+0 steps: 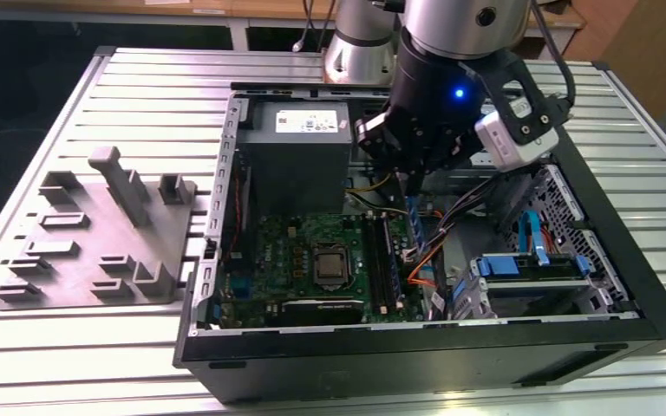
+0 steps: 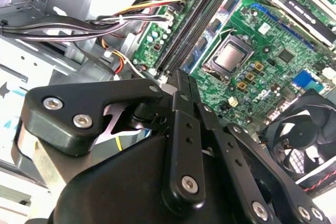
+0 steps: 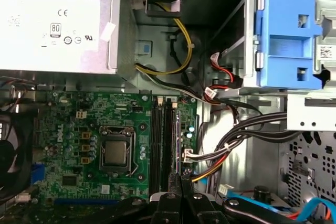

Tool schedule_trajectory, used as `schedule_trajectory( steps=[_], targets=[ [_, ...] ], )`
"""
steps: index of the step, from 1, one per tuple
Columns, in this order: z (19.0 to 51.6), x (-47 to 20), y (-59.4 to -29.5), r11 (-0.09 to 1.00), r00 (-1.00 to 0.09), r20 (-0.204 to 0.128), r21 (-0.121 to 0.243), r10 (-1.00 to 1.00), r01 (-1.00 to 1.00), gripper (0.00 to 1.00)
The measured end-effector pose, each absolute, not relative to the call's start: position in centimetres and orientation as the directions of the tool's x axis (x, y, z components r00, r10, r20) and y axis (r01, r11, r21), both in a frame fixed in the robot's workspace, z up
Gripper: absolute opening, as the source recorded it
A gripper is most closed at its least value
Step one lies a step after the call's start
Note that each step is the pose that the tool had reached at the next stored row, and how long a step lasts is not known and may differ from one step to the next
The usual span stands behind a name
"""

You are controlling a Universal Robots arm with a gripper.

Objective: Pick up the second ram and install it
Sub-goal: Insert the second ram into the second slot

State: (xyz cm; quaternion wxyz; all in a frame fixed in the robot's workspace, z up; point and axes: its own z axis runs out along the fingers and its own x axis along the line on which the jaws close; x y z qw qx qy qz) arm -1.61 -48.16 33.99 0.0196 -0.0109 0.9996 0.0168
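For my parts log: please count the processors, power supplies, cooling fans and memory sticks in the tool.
Processor: 1
Power supply: 1
Cooling fan: 1
Memory stick held in the tool: 1
Total: 4

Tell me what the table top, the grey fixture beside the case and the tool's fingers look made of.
The table top: bare metal, likely aluminium; ribbed silvery slats. The grey fixture: matte plastic, perhaps printed; uniform grey, no glare. The tool, shut on the second ram: black semi-gloss links with silver screws; metal or plastic, can't tell.
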Motion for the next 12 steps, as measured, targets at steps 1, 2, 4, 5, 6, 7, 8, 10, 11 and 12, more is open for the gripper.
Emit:
schedule_trajectory(
  steps=[1, 2, 4, 5, 6, 7, 8, 10, 11, 12],
  targets=[
    [33.92, -1.70, -48.16, 0.999, -0.999, -0.040, 0.033, -0.021, -0.022, 0.11],
    [33.84, -1.77, -48.16, 0.999, -0.999, -0.040, 0.033, -0.021, -0.022, 0.11],
    [33.81, -1.84, -48.16, 0.999, -0.999, -0.039, 0.033, -0.021, -0.023, 0.11],
    [33.81, -1.84, -48.16, 0.999, -0.999, -0.039, 0.033, -0.021, -0.023, 0.11],
    [33.81, -1.84, -48.16, 0.999, -0.999, -0.039, 0.033, -0.021, -0.023, 0.11],
    [33.80, -1.85, -48.16, 0.999, -0.999, -0.039, 0.033, -0.021, -0.023, 0.11],
    [33.80, -1.85, -48.16, 0.999, -0.999, -0.040, 0.033, -0.021, -0.023, 0.11],
    [33.71, -1.85, -48.16, 0.999, -0.999, -0.040, 0.033, -0.021, -0.023, 0.11],
    [33.62, -1.85, -48.16, 0.999, -0.999, -0.040, 0.033, -0.021, -0.022, 0.11],
    [33.51, -1.85, -48.16, 0.999, -0.999, -0.039, 0.033, -0.021, -0.023, 0.11]
  ],
)
